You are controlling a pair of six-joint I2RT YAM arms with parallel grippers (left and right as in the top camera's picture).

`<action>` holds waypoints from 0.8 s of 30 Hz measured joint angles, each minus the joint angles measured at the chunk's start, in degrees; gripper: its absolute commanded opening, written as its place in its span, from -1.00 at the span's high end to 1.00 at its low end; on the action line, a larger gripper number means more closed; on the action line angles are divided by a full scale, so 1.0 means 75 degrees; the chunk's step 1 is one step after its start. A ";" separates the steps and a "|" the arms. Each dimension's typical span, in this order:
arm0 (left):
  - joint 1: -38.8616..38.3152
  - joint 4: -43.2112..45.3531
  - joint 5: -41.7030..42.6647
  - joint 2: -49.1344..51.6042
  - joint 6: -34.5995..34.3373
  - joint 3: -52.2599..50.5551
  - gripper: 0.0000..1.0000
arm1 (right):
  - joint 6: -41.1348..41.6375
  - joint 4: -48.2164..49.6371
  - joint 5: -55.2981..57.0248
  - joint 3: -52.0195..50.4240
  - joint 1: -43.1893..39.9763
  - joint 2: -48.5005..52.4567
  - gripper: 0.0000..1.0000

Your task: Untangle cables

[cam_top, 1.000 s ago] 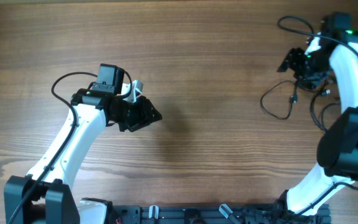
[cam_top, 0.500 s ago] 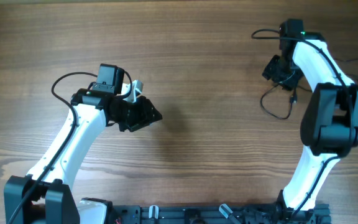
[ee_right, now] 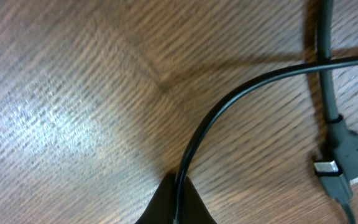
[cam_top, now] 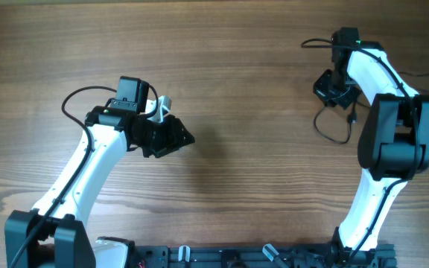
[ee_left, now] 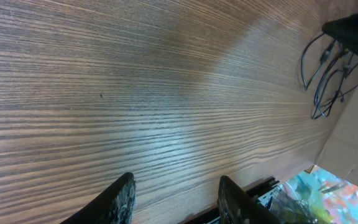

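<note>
The thin black cables (cam_top: 351, 117) lie in loose loops near the right edge of the wooden surface (cam_top: 237, 59), toward its far corner. The right claw (cam_top: 332, 85) sits at the loops' far side, its tips pinched on one cord; a plug (ee_right: 344, 155) lies just beside. The left claw (ee_left: 176, 202) hangs open, well apart, over bare wood.

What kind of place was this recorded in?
Probably a robotics lab bench: a wood-grain table, a white left arm and right arm based at its near edge, and loose black cables laid out for handling practice.
</note>
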 measured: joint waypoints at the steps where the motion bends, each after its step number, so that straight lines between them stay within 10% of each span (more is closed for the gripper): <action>1: 0.0000 -0.0003 0.0000 0.0000 0.0000 0.0000 0.10 | -0.0149 -0.0061 -0.0213 0.0003 -0.0023 0.0000 0.91; 12: 0.0000 0.0064 0.0000 0.0000 0.0000 0.0000 0.05 | -0.2553 -0.2355 -0.1792 0.1172 -0.1818 -0.2224 0.92; 24: 0.0000 0.0061 0.0000 0.0000 0.0000 0.0000 0.04 | -0.2632 -0.1259 0.1437 0.1443 -0.2917 -0.3034 0.91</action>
